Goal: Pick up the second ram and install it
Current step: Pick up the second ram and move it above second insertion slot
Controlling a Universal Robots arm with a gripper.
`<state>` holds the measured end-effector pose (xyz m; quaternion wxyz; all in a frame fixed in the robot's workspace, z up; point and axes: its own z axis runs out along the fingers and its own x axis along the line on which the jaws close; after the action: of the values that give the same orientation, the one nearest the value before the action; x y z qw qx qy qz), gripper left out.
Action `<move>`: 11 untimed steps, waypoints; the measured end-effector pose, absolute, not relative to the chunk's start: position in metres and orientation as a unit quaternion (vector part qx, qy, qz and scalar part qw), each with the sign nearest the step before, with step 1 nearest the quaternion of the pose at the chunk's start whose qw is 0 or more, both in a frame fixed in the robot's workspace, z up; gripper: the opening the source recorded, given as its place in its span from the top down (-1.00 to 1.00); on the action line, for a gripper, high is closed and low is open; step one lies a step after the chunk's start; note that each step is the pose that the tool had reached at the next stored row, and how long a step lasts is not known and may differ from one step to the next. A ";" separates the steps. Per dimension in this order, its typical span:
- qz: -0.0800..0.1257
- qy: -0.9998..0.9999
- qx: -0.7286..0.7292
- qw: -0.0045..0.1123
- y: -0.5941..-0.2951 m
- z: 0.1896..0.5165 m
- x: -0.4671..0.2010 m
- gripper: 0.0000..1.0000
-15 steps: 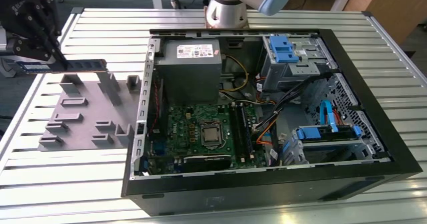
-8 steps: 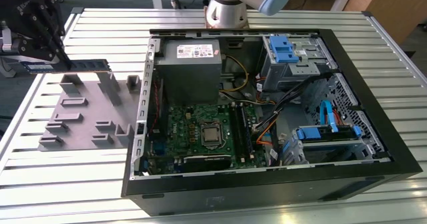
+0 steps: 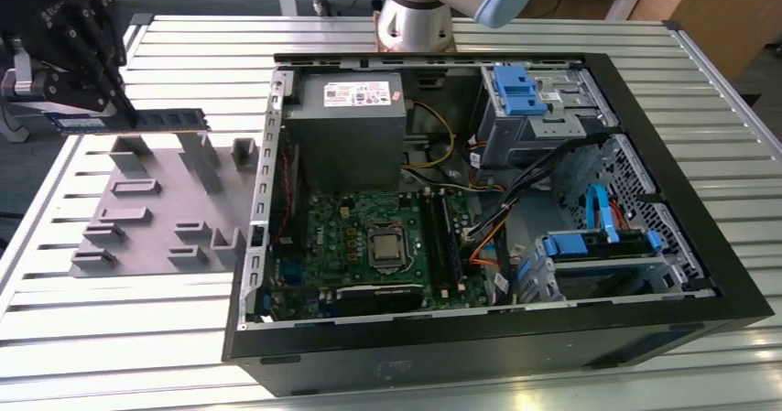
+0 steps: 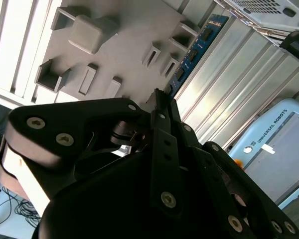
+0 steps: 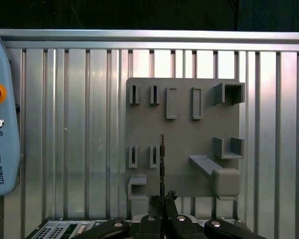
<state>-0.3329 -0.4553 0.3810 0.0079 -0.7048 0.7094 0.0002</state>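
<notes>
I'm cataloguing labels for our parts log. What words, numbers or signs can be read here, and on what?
Sticker on the power supply: print too small to read.
Label on the second ram, held in the gripper: too small to read.
Teach pendant: only the maker's lettering, a brand mark, not quoted here.
</notes>
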 end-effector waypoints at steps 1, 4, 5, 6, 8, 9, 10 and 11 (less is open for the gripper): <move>0.000 0.709 -0.705 0.008 -0.455 0.381 -0.332 0.72; 0.000 0.709 -0.705 0.008 -0.455 0.381 -0.329 0.72; 0.000 0.709 -0.705 0.008 -0.455 0.381 -0.328 0.72; 0.000 0.709 -0.705 0.008 -0.455 0.381 -0.327 0.72; 0.000 0.709 -0.705 0.008 -0.455 0.381 -0.324 0.72; 0.000 0.709 -0.705 0.008 -0.455 0.381 -0.323 0.72; 0.000 0.709 -0.705 0.008 -0.455 0.381 -0.322 0.72; 0.000 0.709 -0.705 0.008 -0.455 0.381 -0.321 0.72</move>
<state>-0.3208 -0.4553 0.3810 0.0079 -0.7048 0.7094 0.0002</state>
